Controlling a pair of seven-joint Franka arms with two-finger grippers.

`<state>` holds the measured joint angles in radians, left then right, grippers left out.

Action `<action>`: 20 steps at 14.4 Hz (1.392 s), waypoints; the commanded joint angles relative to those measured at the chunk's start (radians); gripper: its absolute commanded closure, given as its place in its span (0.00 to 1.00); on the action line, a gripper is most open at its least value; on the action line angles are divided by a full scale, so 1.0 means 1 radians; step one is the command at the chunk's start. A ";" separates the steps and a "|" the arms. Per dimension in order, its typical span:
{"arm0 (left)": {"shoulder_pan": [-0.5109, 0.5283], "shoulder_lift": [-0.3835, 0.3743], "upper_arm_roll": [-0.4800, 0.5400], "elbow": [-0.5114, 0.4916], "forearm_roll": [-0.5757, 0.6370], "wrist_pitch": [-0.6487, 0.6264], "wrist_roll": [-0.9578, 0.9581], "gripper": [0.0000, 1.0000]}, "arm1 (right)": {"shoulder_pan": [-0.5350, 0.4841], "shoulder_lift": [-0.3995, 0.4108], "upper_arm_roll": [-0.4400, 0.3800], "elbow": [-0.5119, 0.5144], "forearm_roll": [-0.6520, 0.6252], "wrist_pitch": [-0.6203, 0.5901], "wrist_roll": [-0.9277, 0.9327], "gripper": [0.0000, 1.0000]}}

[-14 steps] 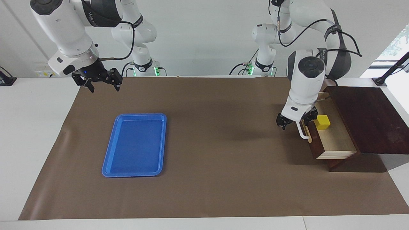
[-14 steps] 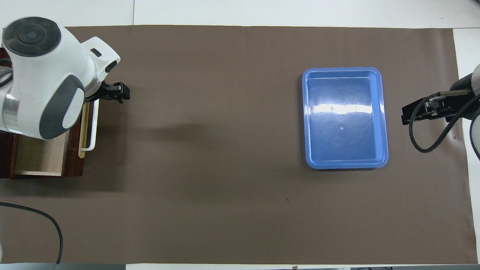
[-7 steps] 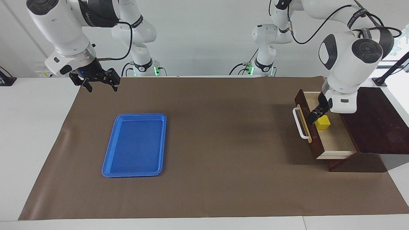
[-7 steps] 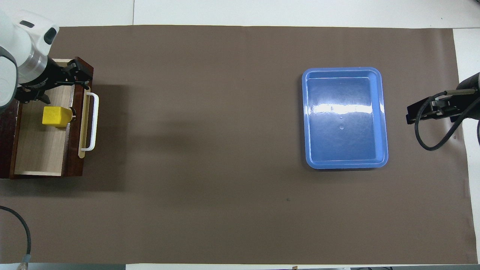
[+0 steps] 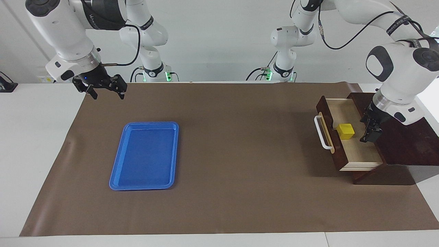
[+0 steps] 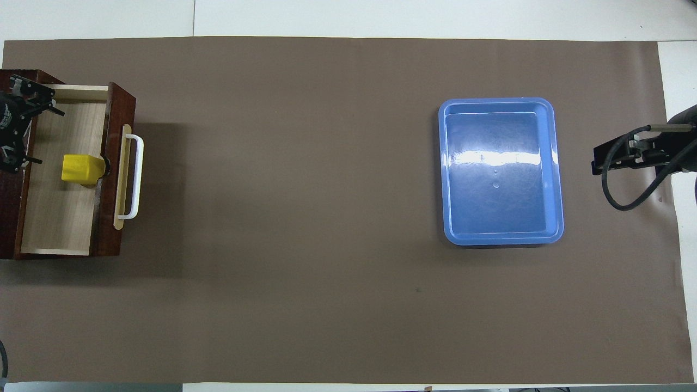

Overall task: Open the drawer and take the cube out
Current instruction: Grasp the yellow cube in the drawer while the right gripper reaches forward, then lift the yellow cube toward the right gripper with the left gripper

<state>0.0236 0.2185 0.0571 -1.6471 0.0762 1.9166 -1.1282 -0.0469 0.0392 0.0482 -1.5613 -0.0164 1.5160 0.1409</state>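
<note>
The dark wooden drawer (image 5: 360, 151) stands pulled out of its box (image 5: 401, 133) at the left arm's end of the table, its white bar handle (image 5: 322, 133) toward the table's middle. It also shows in the overhead view (image 6: 60, 218). The yellow cube (image 5: 345, 131) sits in the drawer close to the drawer front, and it also shows in the overhead view (image 6: 80, 169). My left gripper (image 5: 367, 132) is open and empty over the drawer's inner end at the box's edge, beside the cube and apart from it. My right gripper (image 5: 107, 90) is open and waits over the mat's edge at the right arm's end.
A flat blue tray (image 5: 118, 171) lies on the brown mat (image 5: 240, 154) toward the right arm's end, empty. In the overhead view the tray (image 6: 556, 163) lies beside my right gripper (image 6: 599, 163). White table surface borders the mat.
My left gripper left the handle, passed over the cube and now hangs at the box's edge. The drawer stays open and the cube has not moved. The right gripper barely shifted.
</note>
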 commanded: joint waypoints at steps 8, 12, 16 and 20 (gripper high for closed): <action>0.005 -0.111 0.001 -0.254 -0.009 0.130 -0.234 0.00 | 0.149 0.186 0.022 0.139 0.125 0.098 0.840 0.05; 0.007 -0.103 0.001 -0.273 -0.004 0.174 -0.324 0.03 | 0.260 0.269 0.021 0.161 0.276 0.206 1.210 0.08; 0.001 -0.094 0.001 -0.254 -0.003 0.190 -0.378 1.00 | 0.308 0.266 0.019 0.103 0.387 0.250 1.442 0.09; -0.028 -0.016 0.001 -0.021 -0.001 -0.032 -0.380 1.00 | 0.314 0.316 0.022 0.142 0.392 0.234 1.445 0.09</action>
<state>0.0193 0.1455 0.0552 -1.8342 0.0759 2.0319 -1.4926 0.2683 0.3189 0.0652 -1.4402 0.3626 1.7504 1.5759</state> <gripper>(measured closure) 0.436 0.084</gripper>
